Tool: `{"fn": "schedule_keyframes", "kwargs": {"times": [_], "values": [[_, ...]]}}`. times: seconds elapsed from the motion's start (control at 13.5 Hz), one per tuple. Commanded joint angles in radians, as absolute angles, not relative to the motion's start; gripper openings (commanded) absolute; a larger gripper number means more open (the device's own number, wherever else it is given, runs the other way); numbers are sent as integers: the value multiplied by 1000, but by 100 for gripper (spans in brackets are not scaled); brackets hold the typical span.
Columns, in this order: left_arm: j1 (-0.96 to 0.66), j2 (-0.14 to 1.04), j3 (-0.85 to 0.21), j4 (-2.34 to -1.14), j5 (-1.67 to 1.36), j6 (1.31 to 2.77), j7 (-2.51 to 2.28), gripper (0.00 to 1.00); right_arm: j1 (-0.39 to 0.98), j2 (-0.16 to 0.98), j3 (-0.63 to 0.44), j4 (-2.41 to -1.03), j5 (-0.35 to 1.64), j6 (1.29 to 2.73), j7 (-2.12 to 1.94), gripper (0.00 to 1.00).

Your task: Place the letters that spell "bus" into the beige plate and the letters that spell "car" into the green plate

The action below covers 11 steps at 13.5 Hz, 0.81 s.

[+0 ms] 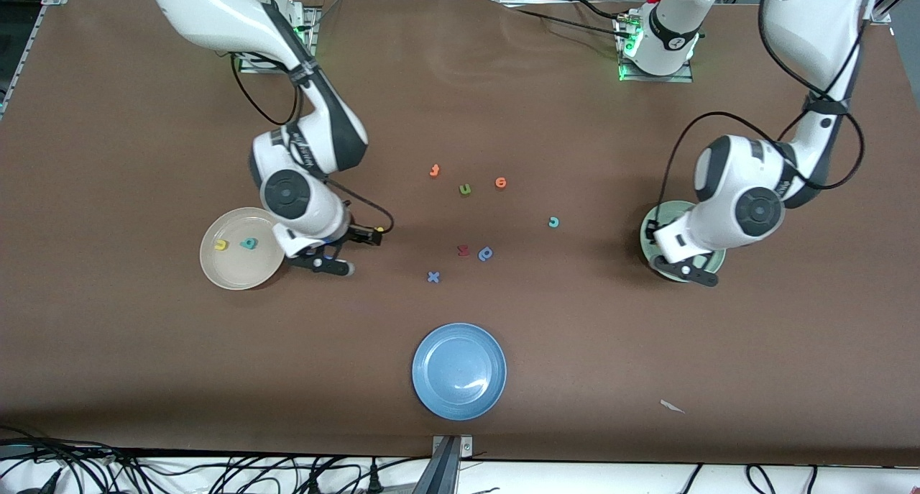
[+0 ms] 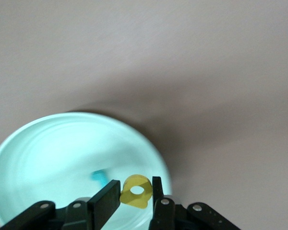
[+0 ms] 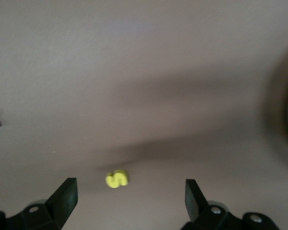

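Observation:
The beige plate (image 1: 241, 275) holds a yellow "u" (image 1: 221, 245) and a teal "b" (image 1: 249, 244). My right gripper (image 1: 358, 254) hangs just beside that plate, open (image 3: 129, 186). Below it a yellow "s" (image 3: 117, 178) lies on the bare table, touching neither finger. My left gripper (image 1: 679, 258) is over the green plate (image 1: 667, 211). It is shut (image 2: 136, 186) on a yellow "a" (image 2: 136, 192). A light-blue "r" (image 2: 100, 176) lies in the green plate (image 2: 48, 143). The teal "c" (image 1: 553, 222) sits on the table toward the left arm's end.
Loose letters lie mid-table: an orange one (image 1: 434, 170), a green "u" (image 1: 465, 189), another orange one (image 1: 501, 183), a red one (image 1: 463, 250), a blue rounded one (image 1: 486, 253) and a blue "x" (image 1: 433, 277). A blue plate (image 1: 460, 370) stands nearer the camera.

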<state>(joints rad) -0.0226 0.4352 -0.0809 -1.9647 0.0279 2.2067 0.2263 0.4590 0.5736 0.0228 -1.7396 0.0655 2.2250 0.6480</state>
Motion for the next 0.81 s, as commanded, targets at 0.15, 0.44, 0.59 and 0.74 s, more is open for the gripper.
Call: {"fn": "schedule_keyframes", "kwargs": {"times": [0.15, 0.44, 0.59, 0.74], "values": [[-25, 423, -71, -1990, 45, 2200, 270, 33, 517, 607, 21, -1808, 66, 2341, 738, 99], [-34, 422, -72, -1987, 31, 2200, 249, 45, 525, 618, 21, -1822, 63, 2355, 749, 89], [-37, 422, -77, -1983, 31, 2200, 229, 45, 525, 620, 21, -1822, 61, 2355, 747, 76], [-43, 423, -127, -1980, 29, 2200, 125, 45, 525, 627, 21, -1828, 61, 2378, 747, 73]]}}
